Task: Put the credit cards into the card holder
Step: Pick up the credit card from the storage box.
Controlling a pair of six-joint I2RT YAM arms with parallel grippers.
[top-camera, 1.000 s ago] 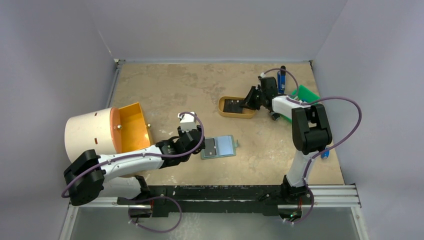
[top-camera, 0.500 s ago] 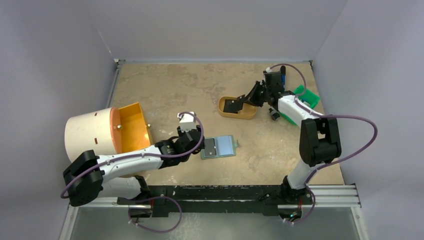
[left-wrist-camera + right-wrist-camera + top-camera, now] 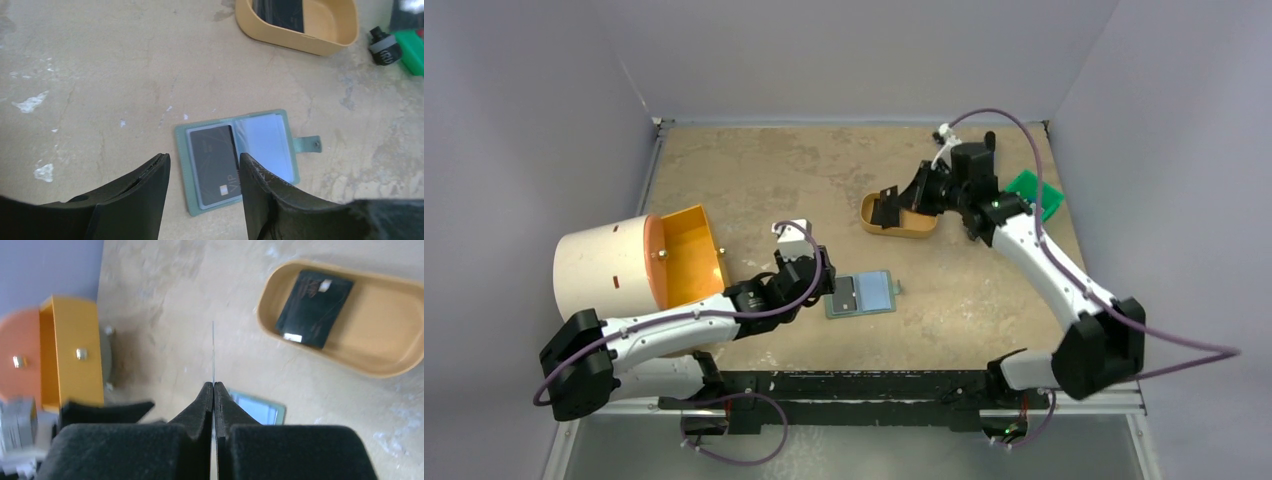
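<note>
Card holder (image 3: pixel 861 294) lies open near the middle of the desk (image 3: pixel 754 180), a black card (image 3: pixel 214 162) in its left pocket. The left tool (image 3: pixel 203 165) hovers just left of it, jaws spread, empty. The right tool (image 3: pixel 213 387), far right over the tan tray (image 3: pixel 390 365), pinches a thin card (image 3: pixel 213 350). A second black card (image 3: pixel 314 307) lies in the tray.

Overhead and wrist views seemingly share card holder (image 3: pixel 876 292).

Robot lab test cell, and you're looking straight down into it.
Plain pale panels (image 3: pixel 854 50) box in three sides of your mottled beige surface (image 3: pixel 804 170). The left arm (image 3: pixel 674 322) and the right arm (image 3: pixel 1046 265) sit bolted to a metal rail (image 3: pixel 1089 392) at the near edge, with purple cables (image 3: pixel 784 428) looping off both.
</note>
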